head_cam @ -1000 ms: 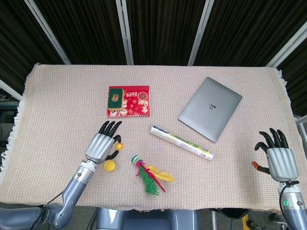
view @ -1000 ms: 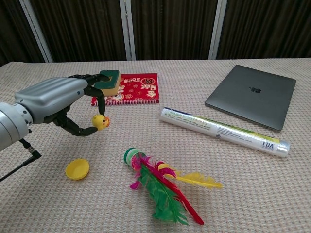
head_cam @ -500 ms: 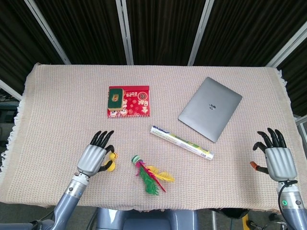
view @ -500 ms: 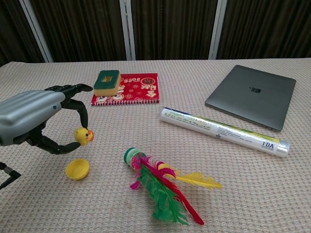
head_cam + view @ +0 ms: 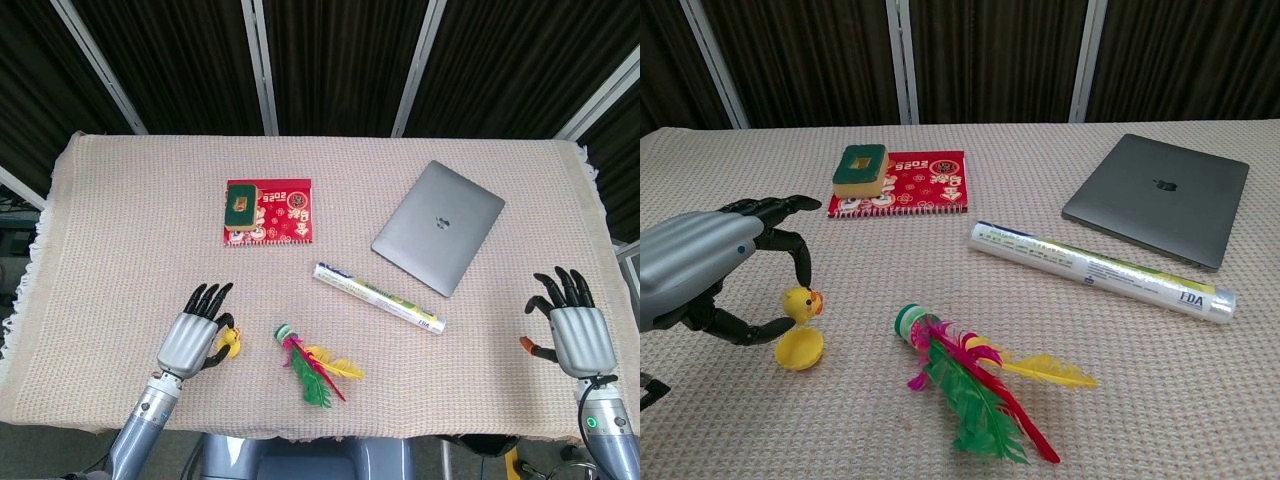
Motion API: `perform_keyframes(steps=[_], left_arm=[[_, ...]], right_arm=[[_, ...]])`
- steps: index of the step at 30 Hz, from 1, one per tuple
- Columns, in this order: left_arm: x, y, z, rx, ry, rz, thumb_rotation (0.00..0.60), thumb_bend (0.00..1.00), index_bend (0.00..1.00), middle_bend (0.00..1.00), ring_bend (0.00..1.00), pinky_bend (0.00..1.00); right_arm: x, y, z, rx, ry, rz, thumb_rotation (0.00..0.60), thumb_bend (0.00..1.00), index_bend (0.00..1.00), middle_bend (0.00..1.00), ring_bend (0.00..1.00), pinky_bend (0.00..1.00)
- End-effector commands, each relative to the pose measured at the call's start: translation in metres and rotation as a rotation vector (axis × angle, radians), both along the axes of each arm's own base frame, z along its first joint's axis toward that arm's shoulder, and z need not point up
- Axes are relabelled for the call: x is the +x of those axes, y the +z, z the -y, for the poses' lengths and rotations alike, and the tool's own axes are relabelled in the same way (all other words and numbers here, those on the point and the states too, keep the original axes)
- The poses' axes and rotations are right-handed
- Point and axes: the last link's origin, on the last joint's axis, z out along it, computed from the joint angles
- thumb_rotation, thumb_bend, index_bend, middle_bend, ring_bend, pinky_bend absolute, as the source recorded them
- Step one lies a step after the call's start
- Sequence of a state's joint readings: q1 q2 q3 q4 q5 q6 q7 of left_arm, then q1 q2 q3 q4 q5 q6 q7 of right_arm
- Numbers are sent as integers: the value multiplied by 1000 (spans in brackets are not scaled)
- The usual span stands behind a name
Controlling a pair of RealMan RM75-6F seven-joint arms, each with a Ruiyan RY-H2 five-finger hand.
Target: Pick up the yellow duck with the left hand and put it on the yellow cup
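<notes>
The small yellow duck (image 5: 799,303) is pinched between thumb and a finger of my left hand (image 5: 695,270). It hangs just above the rim of the yellow cup (image 5: 800,349), which lies low on the cloth near the front left. In the head view the duck (image 5: 231,340) shows plainly between thumb and finger, over the cup. My right hand (image 5: 578,328) hovers at the far right edge of the table, fingers spread, holding nothing.
A feathered shuttlecock (image 5: 965,377) lies just right of the cup. Further right is a foil roll (image 5: 1102,271) and a grey laptop (image 5: 1160,198). A red booklet (image 5: 905,184) with a green sponge (image 5: 860,169) sits at the back.
My left hand has drawn back toward the front edge and lowered, carrying the duck from above the cloth down to just over the cup. The right hand barely shifted.
</notes>
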State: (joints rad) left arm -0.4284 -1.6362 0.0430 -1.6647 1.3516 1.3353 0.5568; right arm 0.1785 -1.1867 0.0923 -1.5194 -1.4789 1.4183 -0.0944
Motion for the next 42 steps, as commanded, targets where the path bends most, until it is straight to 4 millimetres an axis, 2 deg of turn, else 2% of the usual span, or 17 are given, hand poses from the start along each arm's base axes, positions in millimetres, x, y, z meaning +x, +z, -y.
perform_keyframes(steps=[1,13,25,42], left_arm=[[-2,-3,4,-8,9,9,600,350,542,0,0,0],[-13,-8,17,-16,41,5,600,352,542,0,0,0],[-25,-15,13,-9,77,-19,600,352,541,0,0,0],[-25,-19,11,-14,71,-36,600,352,540,0,0,0]], right_arm=[[0,-1,0,3,2,0,600,0,492,154,0,0],[1,-2,3,11,1,13,600,0,492,149,0,0],[2,-3,3,12,3,16,600,0,493,145,0,0],[2,-3,2,16,3,27,600,0,493,143,0,0]])
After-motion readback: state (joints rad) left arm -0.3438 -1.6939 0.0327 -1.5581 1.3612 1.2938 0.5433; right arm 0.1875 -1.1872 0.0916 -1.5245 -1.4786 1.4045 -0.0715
